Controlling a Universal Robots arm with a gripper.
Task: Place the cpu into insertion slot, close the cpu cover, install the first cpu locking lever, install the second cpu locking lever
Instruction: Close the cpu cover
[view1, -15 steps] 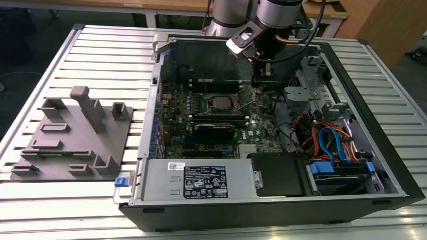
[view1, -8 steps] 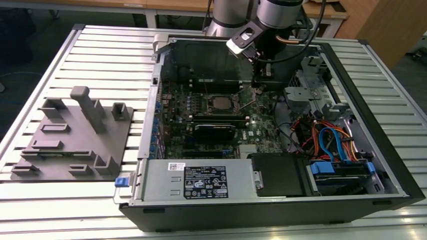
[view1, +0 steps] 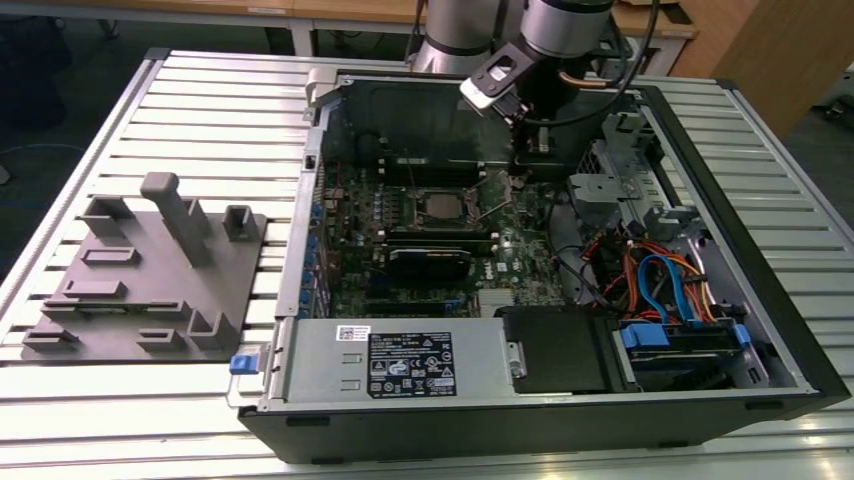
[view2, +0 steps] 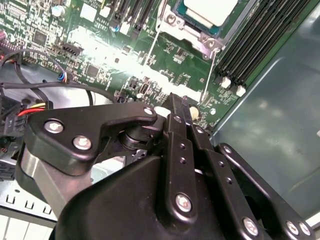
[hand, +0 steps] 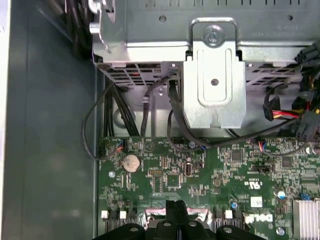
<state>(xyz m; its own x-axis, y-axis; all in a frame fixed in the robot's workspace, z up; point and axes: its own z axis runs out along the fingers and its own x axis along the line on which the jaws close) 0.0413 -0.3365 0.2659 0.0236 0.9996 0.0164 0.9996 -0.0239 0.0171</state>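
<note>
Desk: So, how is the arm standing?

Operator: Closest to my wrist cameras is the black two-fingered gripper (view2: 183, 108), pointed down at the green circuit board (hand: 165, 175). I see its fingers pressed together at the tips, with nothing I can make out between them. From outside, the silver-and-black arm (view1: 561, 30) comes in from beyond the far wall of the open black computer case (view1: 561, 430) and reaches down inside it.

Desk: And the chip?

Operator: Just past the fingertips, one flat square cpu with a dull silver top (view2: 210, 9) sits in the square silver-rimmed insertion slot (view1: 412, 205). The gripper stands just to the exterior view's right of it. The thin silver frame of the cpu cover (view2: 175, 22) lies down around the chip. I count two thin silver wire levers (view2: 209, 72), one along each side. The nearer one ends just beside the fingertips. I cannot tell whether they touch, nor whether either lever is latched.

Desk: Anything else? Any writing?

Operator: One round silver coin cell (hand: 131, 162) sits on the board. One white-and-black printed label (view1: 407, 365) is on the grey metal box (view1: 320, 370) at the case's near edge, its print too small for me. One grey moulded fixture block (view1: 147, 270) stands on the slatted metal table (view1: 80, 420), well apart from the case.
</note>
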